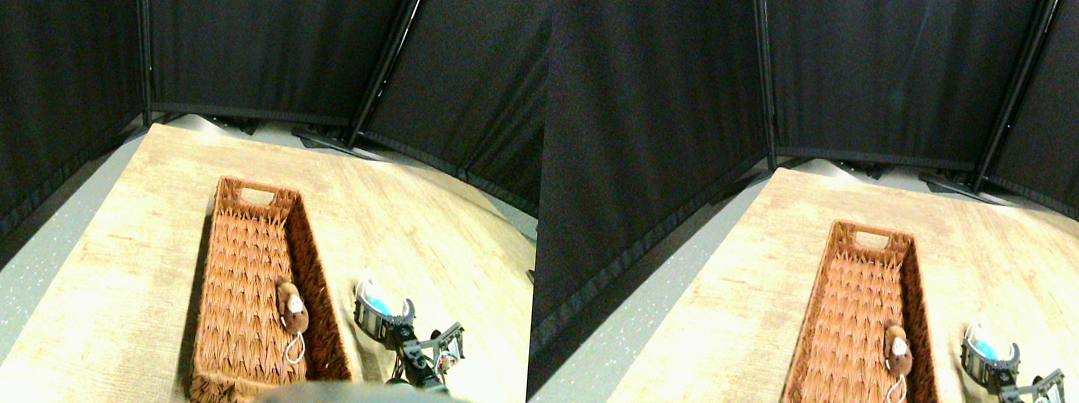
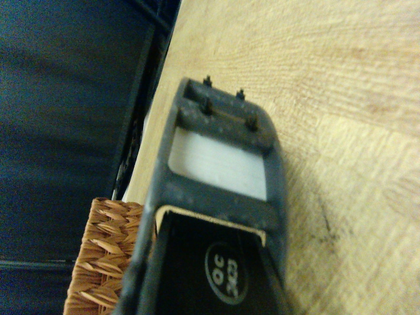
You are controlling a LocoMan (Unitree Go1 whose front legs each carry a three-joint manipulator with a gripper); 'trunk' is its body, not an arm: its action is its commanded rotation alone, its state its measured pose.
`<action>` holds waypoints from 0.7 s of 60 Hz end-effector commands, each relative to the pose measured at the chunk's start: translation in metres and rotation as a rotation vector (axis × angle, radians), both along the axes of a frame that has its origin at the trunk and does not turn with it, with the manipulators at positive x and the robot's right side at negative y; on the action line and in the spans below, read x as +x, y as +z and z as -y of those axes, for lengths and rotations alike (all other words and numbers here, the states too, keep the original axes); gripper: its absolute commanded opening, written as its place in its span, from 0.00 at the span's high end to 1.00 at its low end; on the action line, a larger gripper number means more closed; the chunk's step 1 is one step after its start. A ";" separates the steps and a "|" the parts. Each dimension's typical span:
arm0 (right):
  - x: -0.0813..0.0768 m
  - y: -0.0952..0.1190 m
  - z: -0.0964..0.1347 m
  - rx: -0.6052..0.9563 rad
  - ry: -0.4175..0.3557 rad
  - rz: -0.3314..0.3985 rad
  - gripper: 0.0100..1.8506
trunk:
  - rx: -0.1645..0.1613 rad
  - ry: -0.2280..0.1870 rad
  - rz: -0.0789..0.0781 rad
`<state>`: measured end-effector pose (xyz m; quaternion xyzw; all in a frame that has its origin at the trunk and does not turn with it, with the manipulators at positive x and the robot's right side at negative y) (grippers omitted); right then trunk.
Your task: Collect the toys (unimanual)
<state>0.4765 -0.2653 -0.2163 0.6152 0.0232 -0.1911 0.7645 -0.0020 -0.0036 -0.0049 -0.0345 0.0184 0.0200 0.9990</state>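
Your right gripper point(image 1: 382, 309): whether it grips anything can't be told | wicker basket point(image 1: 236, 240) just beside it | brown toy point(image 1: 293, 307) inside.

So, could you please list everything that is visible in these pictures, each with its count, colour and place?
wicker basket: one, orange-brown, long and open, on the table's middle, left of the hand.
brown toy: one, brown with a pale face and a white string loop, inside the basket against its right wall, near end.
light blue patch: one, right of the basket, at the hand's tip; whether it is part of the hand or something gripped cannot be told.
table: one, light wood.
screens: black fabric panels, behind and beside the table.
floor: grey, left of the table.
right hand: one, black and grey, reaching in from the lower right.
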 end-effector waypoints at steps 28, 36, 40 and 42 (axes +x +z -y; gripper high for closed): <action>0.013 -0.004 0.007 -0.035 -0.083 0.006 0.81 | -0.021 0.007 -0.013; 0.011 0.001 0.005 -0.087 -0.186 -0.002 0.97 | -0.018 0.007 -0.012; 0.011 0.004 0.004 -0.119 -0.163 -0.011 0.97 | -0.017 0.006 -0.011; 0.011 0.006 0.004 -0.107 -0.161 -0.008 0.97 | -0.017 0.006 -0.011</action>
